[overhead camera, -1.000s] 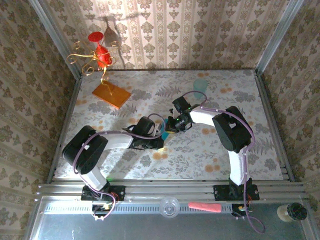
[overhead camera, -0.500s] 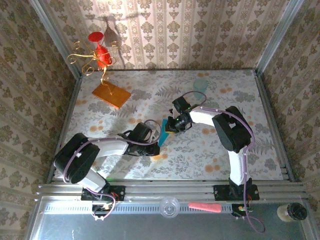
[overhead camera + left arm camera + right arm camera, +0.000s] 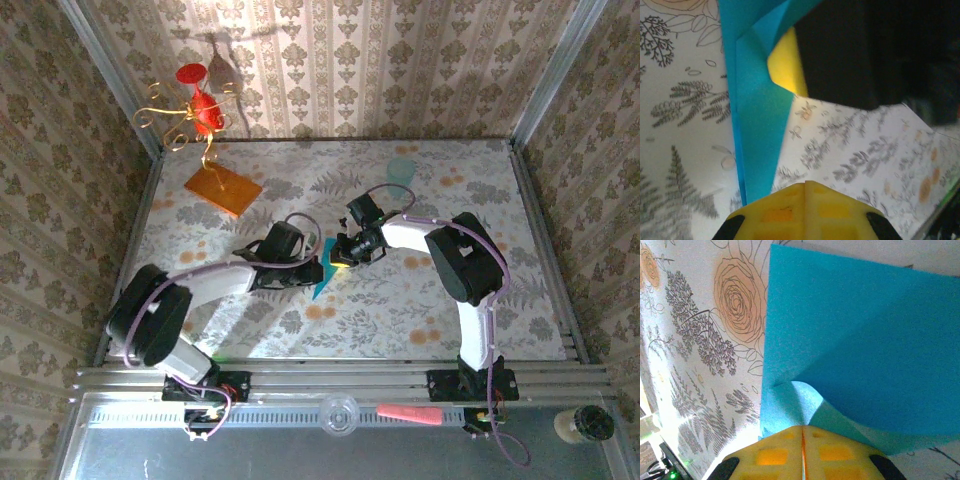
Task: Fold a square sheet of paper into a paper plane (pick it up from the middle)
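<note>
The teal-blue sheet of paper (image 3: 322, 277) lies mid-table, folded into a long narrow pointed shape. My right gripper (image 3: 343, 255) is at its far right part. In the right wrist view a flap of the paper (image 3: 865, 340) curls up into the seam of the right gripper (image 3: 802, 429), which is shut on it. My left gripper (image 3: 306, 268) is at the paper's left side. In the left wrist view the left gripper (image 3: 806, 185) is shut, and the paper's point (image 3: 757, 130) runs beside and under its left fingertip. The right gripper's yellow finger (image 3: 785, 70) presses on the paper further up.
An orange slab (image 3: 222, 188) lies at the back left, below a red and gold ornament (image 3: 195, 110). A pale mint cup (image 3: 401, 170) stands at the back centre. A pink object (image 3: 408, 413) rests on the front rail. Patterned walls enclose the table.
My left arm swung, its elbow going left and its gripper shifting towards the back along the paper. More of the paper's pointed end shows now. The right arm held still.
</note>
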`<state>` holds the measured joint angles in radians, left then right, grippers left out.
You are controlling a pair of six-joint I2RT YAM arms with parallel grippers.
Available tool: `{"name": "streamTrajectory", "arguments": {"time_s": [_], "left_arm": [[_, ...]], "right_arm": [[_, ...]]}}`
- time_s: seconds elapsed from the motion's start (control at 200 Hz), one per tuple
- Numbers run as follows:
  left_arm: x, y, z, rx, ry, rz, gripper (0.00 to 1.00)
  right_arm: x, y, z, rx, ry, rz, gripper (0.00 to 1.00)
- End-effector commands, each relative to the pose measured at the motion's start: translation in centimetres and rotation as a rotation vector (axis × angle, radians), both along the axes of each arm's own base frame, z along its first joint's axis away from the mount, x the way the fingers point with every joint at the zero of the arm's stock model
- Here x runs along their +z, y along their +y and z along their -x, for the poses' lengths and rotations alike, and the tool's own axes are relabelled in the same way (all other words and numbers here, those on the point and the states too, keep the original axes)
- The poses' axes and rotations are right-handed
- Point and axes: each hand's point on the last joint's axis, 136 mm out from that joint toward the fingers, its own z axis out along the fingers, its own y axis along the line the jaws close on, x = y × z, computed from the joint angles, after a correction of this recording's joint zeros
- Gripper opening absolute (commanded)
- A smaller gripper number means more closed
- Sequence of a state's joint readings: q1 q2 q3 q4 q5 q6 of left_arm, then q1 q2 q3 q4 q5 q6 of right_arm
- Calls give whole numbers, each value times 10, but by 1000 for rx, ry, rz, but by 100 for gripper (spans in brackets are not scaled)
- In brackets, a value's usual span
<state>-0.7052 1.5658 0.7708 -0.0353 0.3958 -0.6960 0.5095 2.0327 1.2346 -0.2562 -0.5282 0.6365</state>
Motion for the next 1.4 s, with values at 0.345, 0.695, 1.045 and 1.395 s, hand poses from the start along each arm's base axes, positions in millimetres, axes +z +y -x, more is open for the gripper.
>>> {"name": "streamTrajectory", "arguments": {"time_s": [0.345,0.695,1.045,1.395], "left_arm": [[-44,8,2,22,74,-92,0],[-52,13,15,8,102,-101,0],[-50,10,15,-9,104,-88,0],[-29,0,5,-15,59,-45,0]], "right_arm": [[9,0,2,13,7,-18,12],[31,-10,-26,1,-77,15,14],[14,-16,-33,20,-62,90,14],[-7,-25,-29,29,-28,157,14]]}}
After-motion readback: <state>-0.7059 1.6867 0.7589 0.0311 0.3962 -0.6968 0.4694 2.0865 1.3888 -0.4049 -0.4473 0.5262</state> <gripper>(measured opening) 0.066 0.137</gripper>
